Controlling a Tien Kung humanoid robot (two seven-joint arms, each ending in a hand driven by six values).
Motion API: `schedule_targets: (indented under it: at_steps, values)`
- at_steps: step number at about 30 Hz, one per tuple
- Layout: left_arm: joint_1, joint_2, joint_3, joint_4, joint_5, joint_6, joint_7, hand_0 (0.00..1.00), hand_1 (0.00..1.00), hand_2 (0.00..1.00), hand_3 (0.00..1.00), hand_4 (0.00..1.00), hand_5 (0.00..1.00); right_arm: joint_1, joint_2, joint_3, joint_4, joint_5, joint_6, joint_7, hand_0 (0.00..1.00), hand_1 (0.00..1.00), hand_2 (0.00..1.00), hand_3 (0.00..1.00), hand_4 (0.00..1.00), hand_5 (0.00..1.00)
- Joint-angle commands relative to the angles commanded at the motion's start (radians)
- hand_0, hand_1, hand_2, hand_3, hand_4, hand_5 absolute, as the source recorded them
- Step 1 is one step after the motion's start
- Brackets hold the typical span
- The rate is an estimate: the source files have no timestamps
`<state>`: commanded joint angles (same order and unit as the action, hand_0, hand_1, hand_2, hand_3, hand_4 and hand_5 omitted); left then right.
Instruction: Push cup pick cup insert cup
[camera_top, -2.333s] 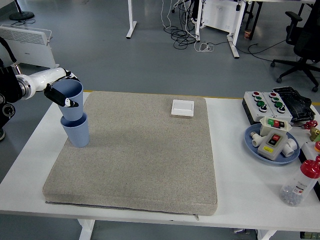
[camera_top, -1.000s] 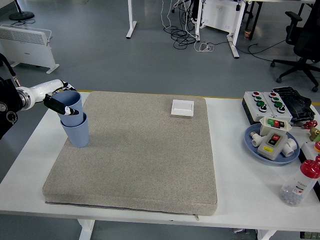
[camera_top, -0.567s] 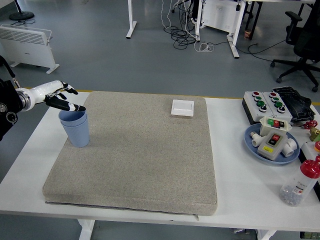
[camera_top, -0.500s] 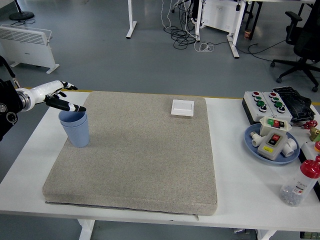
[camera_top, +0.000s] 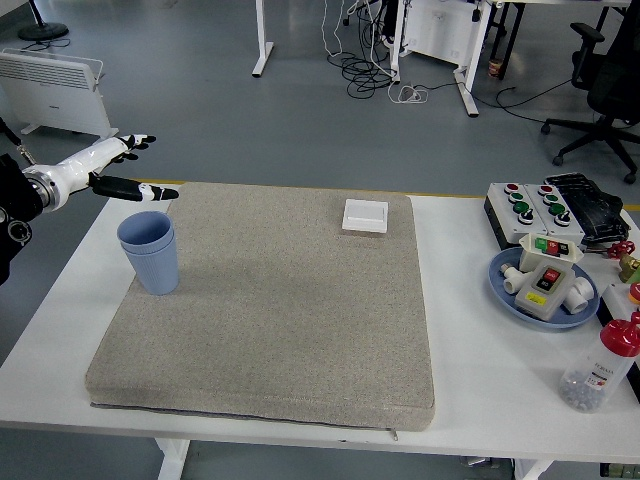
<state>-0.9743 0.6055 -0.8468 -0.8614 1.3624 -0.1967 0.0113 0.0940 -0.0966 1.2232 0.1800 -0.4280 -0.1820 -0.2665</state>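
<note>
Since 2.3 seconds ago the upper blue cup has dropped fully into the lower one, and the left hand (camera_top: 105, 170) has let go and lifted away. Two nested blue cups (camera_top: 148, 251) stand upright as one stack on the grey mat (camera_top: 270, 310), near its far-left corner on the desk (camera_top: 460, 330). One white square plate (camera_top: 365, 215) lies at the mat's far edge. Above and behind the cups, the hand's fingers (camera_top: 150, 192) are spread, holding nothing. Its arm is cut off at the left edge.
</note>
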Motion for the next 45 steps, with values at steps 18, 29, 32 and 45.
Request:
schedule_targets:
  at_steps: [18, 29, 32, 45]
  values:
    - [0.331, -0.072, -0.492, -0.293, -0.683, 0.283, -0.155, 0.569, 0.588, 0.597, 0.546, 0.586, 0.998, 0.000, 0.002, 0.019, 0.000, -0.020, 0.000, -0.001, 0.733, 0.672, 0.704, 0.598, 0.156, 0.471]
    - [0.655, -0.117, -0.781, -0.401, -1.090, 0.158, -0.073, 0.607, 0.620, 0.629, 0.608, 0.595, 0.998, 0.003, 0.000, 0.034, 0.000, -0.035, 0.003, 0.002, 0.733, 0.671, 0.704, 0.598, 0.156, 0.470]
    - [0.716, -0.149, -0.815, -0.404, -1.094, 0.137, -0.053, 0.678, 0.668, 0.678, 0.648, 0.627, 0.998, 0.005, 0.000, 0.039, 0.000, -0.038, 0.003, 0.003, 0.733, 0.670, 0.704, 0.598, 0.156, 0.469]
    - [0.853, -0.358, -0.903, -0.461, -0.973, 0.101, -0.023, 0.705, 0.681, 0.693, 0.654, 0.633, 0.998, 0.007, -0.005, 0.052, 0.000, -0.061, 0.002, 0.001, 0.733, 0.670, 0.703, 0.598, 0.155, 0.468]
